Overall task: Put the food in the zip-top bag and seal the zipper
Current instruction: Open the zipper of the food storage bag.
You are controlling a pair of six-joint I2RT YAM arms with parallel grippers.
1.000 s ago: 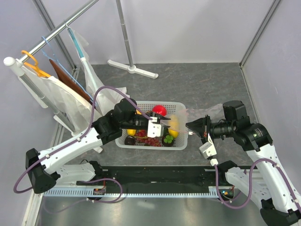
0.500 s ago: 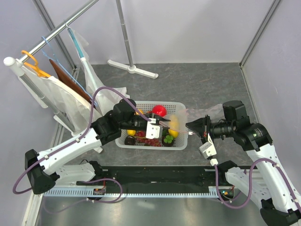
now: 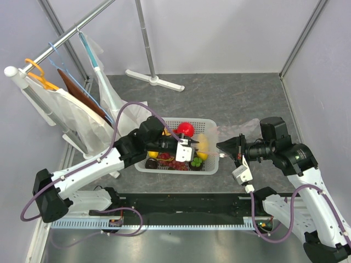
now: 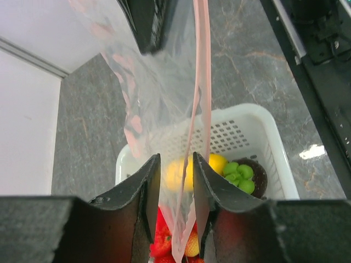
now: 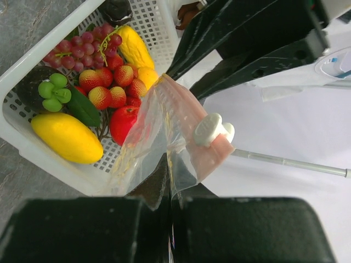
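Note:
The white mesh basket (image 3: pixel 178 167) holds the food: a red pomegranate (image 3: pixel 185 129), yellow mangoes (image 5: pixel 66 137), purple grapes (image 5: pixel 74 46), red-yellow small fruits (image 5: pixel 109 87) and a dark mangosteen (image 5: pixel 41 87). My right gripper (image 3: pixel 221 147) is shut on a corner of the clear zip-top bag (image 5: pixel 164 126), beside its white slider (image 5: pixel 213 129) on the pink zipper (image 5: pixel 211 154). My left gripper (image 3: pixel 192 149) hovers over the basket's right part. In the left wrist view its jaws (image 4: pixel 175 159) stand apart around the hanging bag edge and pink zipper (image 4: pixel 202 82), not pinching it.
A clothes rack (image 3: pixel 55 104) with hangers and white bags stands at the left. A white stand base (image 3: pixel 153 81) lies at the back. A black rail (image 3: pixel 181 203) runs along the near edge. The bag's far end (image 3: pixel 244 127) trails right of the basket.
My left gripper has moved slightly down. The right arm has not moved.

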